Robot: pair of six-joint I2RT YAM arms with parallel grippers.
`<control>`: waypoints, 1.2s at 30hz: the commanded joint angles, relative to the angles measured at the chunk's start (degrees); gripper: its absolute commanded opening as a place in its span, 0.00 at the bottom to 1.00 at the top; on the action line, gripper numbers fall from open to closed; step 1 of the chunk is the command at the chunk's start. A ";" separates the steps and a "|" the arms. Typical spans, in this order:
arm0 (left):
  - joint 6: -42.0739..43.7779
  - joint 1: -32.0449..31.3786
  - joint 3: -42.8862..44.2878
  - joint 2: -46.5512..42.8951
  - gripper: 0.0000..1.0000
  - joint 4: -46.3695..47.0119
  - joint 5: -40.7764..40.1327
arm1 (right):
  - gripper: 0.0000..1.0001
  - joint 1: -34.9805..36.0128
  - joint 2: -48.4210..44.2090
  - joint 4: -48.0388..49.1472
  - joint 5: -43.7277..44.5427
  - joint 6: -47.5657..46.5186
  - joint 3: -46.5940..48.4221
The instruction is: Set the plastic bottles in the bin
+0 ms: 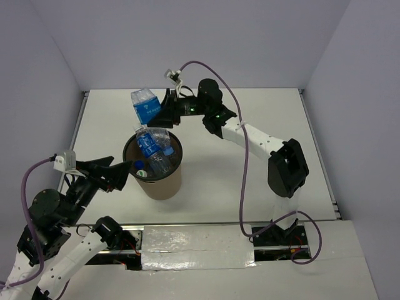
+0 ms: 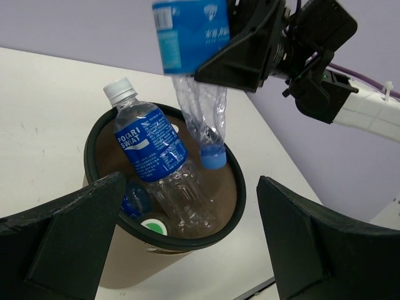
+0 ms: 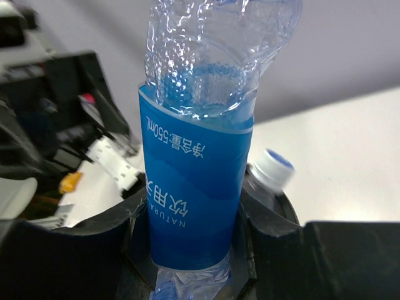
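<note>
The brown bin (image 1: 164, 186) stands at mid-table. Inside it a blue-labelled plastic bottle (image 1: 148, 142) leans with its white cap up, and it also shows in the left wrist view (image 2: 150, 147). A green-capped bottle (image 2: 153, 226) and a blue-capped one (image 2: 134, 201) lie lower in the bin (image 2: 239, 187). My right gripper (image 1: 164, 106) is shut on another blue-labelled bottle (image 1: 145, 106), held neck-down over the bin's far rim; its blue cap (image 2: 214, 159) hangs inside the mouth. In the right wrist view the right gripper (image 3: 194, 250) clamps that bottle's label (image 3: 194, 200). My left gripper (image 1: 122, 175) is open and empty beside the bin's left side.
The white table (image 1: 250, 181) has raised edges at left and right, and grey walls close it in. The right arm (image 1: 262, 144) reaches across the back right of the table. A purple cable (image 1: 240, 187) loops down to its base.
</note>
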 commanded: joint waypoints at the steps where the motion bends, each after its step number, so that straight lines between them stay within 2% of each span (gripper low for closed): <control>1: 1.90 -0.29 -0.08 -0.39 0.99 1.33 -0.57 | 0.08 -0.15 -6.00 1.16 1.98 -9.29 -3.57; 3: 1.82 -0.29 -0.34 -0.30 1.00 1.95 -0.40 | 0.10 -0.15 -7.06 0.80 3.11 -13.93 -5.50; 7: 1.47 -0.29 -1.39 -0.12 0.99 2.30 0.04 | 0.16 -0.41 -10.31 5.98 4.52 -18.62 -14.64; 10: 1.46 -0.29 -1.66 0.05 1.00 2.48 0.04 | 0.27 -0.41 -12.60 9.94 4.35 -19.59 -18.87; 13: 1.64 -0.29 -1.75 0.49 0.99 2.91 0.04 | 0.52 -0.41 -15.06 10.56 4.52 -21.25 -20.54; 15: 1.64 -0.29 -1.49 1.02 0.99 3.27 -0.04 | 0.59 -0.33 -15.76 8.11 4.62 -23.45 -20.46; 19: 2.17 -0.29 -1.22 2.25 1.00 3.88 -0.40 | 0.83 -0.33 -18.31 3.45 4.96 -27.14 -21.07; 20: 2.34 -0.29 -1.13 2.51 0.99 3.80 -0.66 | 0.86 -0.33 -18.84 2.75 5.23 -28.28 -21.33; 27: 2.34 -0.29 -0.87 4.01 0.99 4.85 -0.22 | 1.00 -0.41 -23.05 -2.79 6.55 -30.22 -19.84; 36: 2.61 -0.29 1.33 3.75 1.00 2.74 -0.66 | 1.00 -0.33 -29.03 -8.59 8.65 -30.58 -19.13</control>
